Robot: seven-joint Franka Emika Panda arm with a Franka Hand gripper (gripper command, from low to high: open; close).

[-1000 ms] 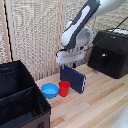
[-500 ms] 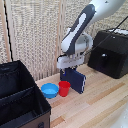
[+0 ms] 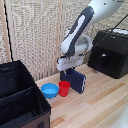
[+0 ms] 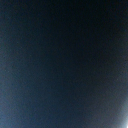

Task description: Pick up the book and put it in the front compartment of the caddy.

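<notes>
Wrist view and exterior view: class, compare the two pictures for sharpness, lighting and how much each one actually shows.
Wrist view: almost wholly a dark blue, featureless blur, with only a pale glow in one corner; no object can be made out. Exterior view: evenly lit but soft and low in detail; the book, red cup, blue bowl and caddy stay recognisable, while the end effector above the book is indistinct.
</notes>
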